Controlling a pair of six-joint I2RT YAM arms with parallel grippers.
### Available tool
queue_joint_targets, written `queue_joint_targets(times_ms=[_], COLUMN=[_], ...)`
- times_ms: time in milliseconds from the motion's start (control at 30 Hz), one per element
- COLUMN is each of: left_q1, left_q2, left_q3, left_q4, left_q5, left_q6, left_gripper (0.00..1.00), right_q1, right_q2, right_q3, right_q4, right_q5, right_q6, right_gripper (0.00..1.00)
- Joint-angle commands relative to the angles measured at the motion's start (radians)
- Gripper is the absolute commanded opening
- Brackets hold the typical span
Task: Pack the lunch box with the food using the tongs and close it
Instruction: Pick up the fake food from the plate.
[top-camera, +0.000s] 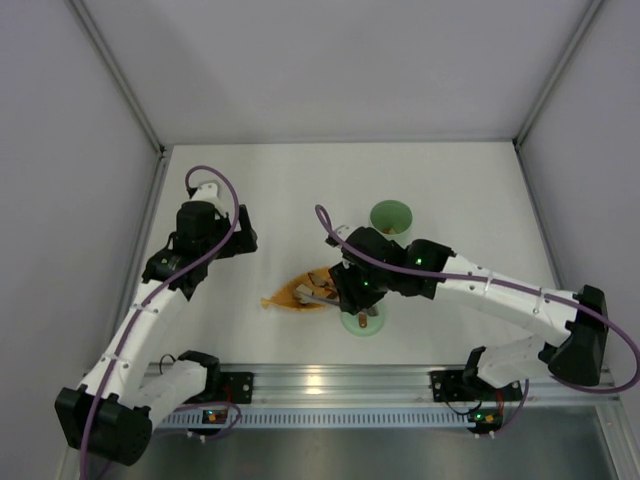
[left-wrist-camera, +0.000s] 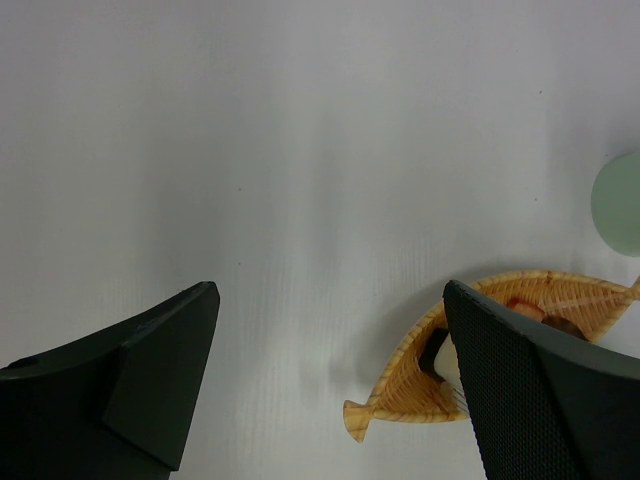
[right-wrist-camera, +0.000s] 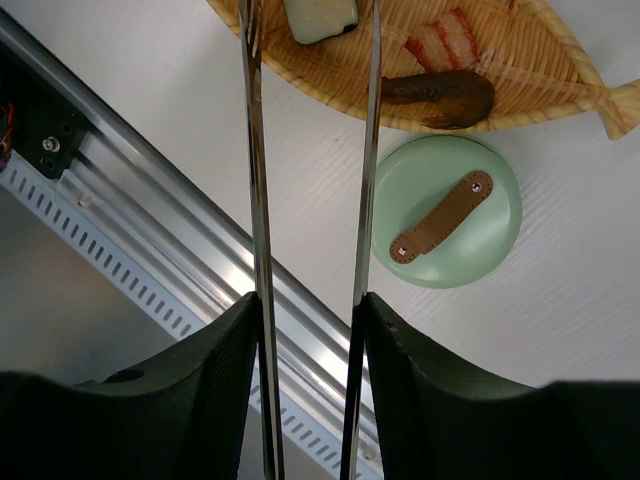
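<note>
Seen from above, the lunch box (top-camera: 391, 218) is standing open, right of centre. Its lid (top-camera: 362, 321) is lying lower, just beside the orange dish (top-camera: 293, 298). The right gripper (top-camera: 345, 290) is hanging over the dish's right end.

In the left wrist view, the left gripper (left-wrist-camera: 330, 300) is gaping wide on nothing, and its right finger is hiding part of the dish.

In the right wrist view, the right gripper (right-wrist-camera: 310, 300) is clamping the tongs (right-wrist-camera: 257, 180). Their long axis is running bottom to top, with the arms apart and pointing up over the food (right-wrist-camera: 320, 18). The lid's handle (right-wrist-camera: 440, 217) is slanting lower left to upper right.
</note>
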Motion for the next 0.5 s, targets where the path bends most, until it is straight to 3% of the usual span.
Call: queue_joint_targets(times_ms=[0, 467], left_q1=[0.003, 0.003], left_q2=[0.003, 0.003], left_q3=[0.017, 0.017], left_q4=[0.023, 0.023], left_q5=[0.000, 0.002], left_q6=[0.008, 0.006], left_gripper=[0.99, 0.99], right_q1=[0.017, 0.017], right_q2=[0.009, 0.040], right_q3=[-0.003, -0.036], right_q4=[0.088, 0.129], right_q5=[-0.003, -0.035], right_q6=[-0.001, 0.002], right_gripper=[0.44, 0.42])
